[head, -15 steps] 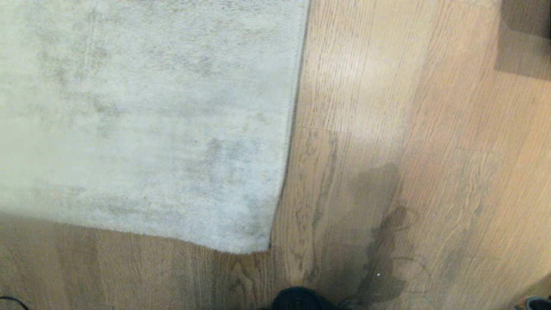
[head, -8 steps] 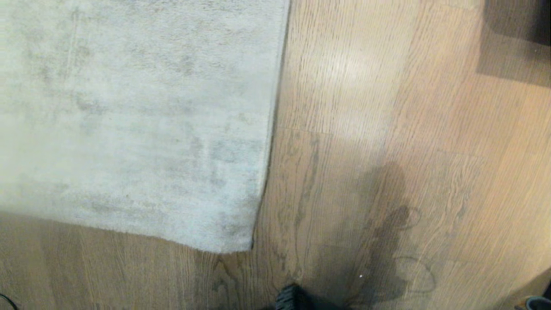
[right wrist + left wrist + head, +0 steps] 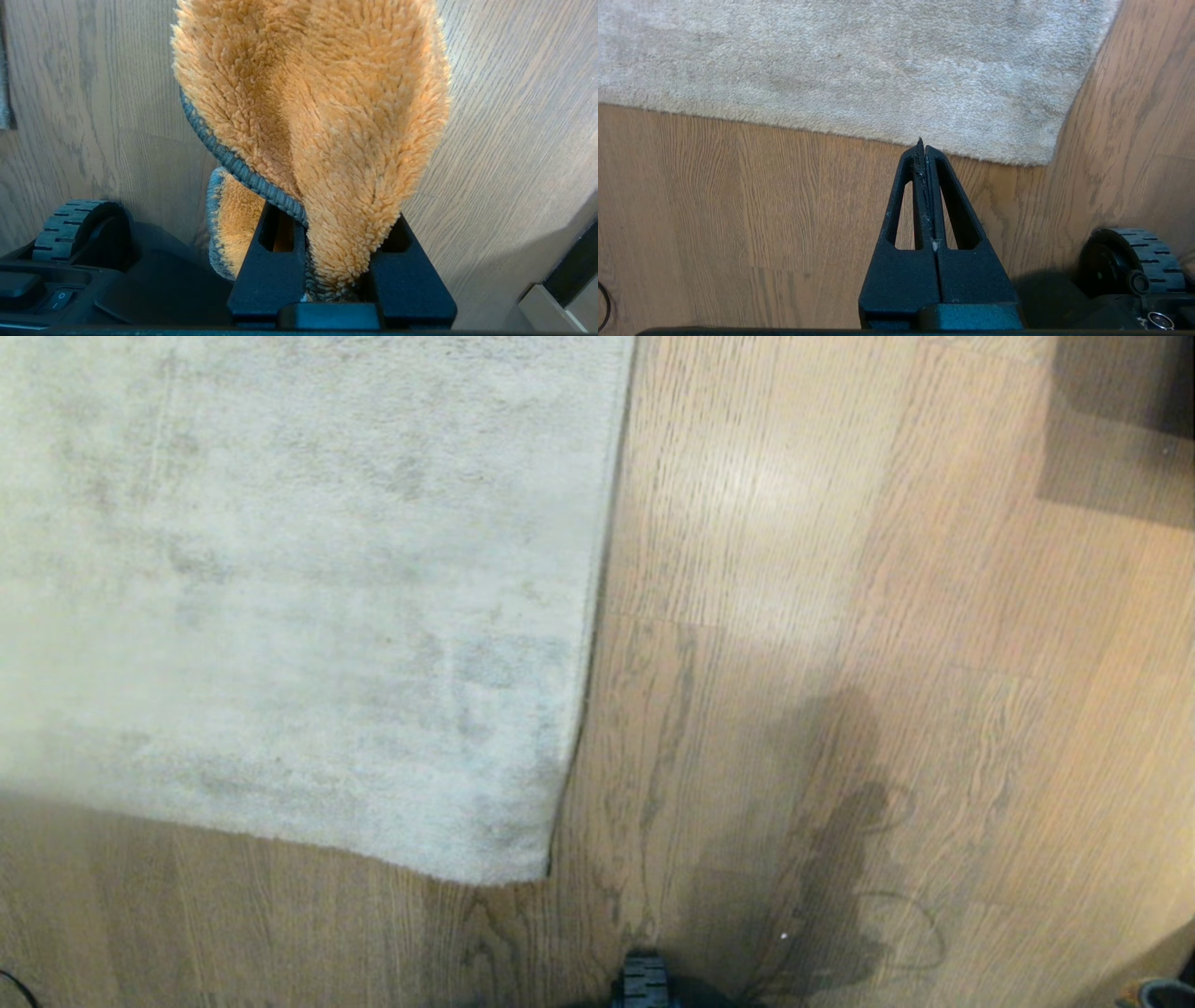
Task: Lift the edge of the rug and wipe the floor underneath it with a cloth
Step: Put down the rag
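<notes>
so: rug (image 3: 280,597) flat on floor (image 3: 840,569), corner near the robot's wheel (image 3: 1129,261). left gripper (image 3: 923,149) pinched shut, empty, poised over boards just short of rug edge (image 3: 859,135). right gripper (image 3: 322,261) clamps cloth (image 3: 327,102). best: open left, slide a finger under the hem, lift, then wipe.

rug edge (image 3: 583,691): short matt pile | floor (image 3: 794,523): grained wood, slight sheen | cloth (image 3: 327,116): fluffy fleece
</notes>
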### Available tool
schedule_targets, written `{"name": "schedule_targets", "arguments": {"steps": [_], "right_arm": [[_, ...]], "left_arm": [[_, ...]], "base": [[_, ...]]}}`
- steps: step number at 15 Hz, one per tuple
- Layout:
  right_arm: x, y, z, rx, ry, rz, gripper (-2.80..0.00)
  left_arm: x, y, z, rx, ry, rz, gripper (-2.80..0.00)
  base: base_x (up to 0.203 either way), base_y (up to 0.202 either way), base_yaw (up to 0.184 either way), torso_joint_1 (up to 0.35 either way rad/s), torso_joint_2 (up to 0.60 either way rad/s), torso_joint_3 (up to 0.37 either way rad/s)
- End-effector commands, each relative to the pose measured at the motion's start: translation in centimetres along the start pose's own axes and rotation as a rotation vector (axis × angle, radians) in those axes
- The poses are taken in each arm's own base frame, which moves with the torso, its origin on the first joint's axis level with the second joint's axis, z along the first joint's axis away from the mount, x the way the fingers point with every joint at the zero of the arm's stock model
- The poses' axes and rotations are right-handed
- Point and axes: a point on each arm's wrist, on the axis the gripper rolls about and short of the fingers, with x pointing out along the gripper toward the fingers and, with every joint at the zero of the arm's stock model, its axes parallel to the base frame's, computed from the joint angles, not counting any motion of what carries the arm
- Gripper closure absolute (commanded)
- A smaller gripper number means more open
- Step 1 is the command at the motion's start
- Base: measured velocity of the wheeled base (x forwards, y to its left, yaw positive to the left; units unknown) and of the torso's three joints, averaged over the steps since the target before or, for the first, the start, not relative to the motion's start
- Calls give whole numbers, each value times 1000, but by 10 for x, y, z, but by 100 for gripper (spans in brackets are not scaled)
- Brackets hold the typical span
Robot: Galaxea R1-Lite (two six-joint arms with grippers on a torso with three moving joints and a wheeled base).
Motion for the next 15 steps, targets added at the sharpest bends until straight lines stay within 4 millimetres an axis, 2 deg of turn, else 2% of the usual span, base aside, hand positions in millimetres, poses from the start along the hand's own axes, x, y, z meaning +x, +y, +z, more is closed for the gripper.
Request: {"name": "schedule_targets", "arguments": {"steps": [1, 15], "right_arm": [[0, 0, 0, -1, 0, 1, 0], [0, 0, 0, -1, 2, 1, 0]], "left_arm": [[0, 0, 0, 0, 0, 0, 0], [0, 0, 0, 0, 0, 0, 0]], "base": [[0, 0, 0, 0, 0, 0], [0, 0, 0, 0, 0, 0]]}}
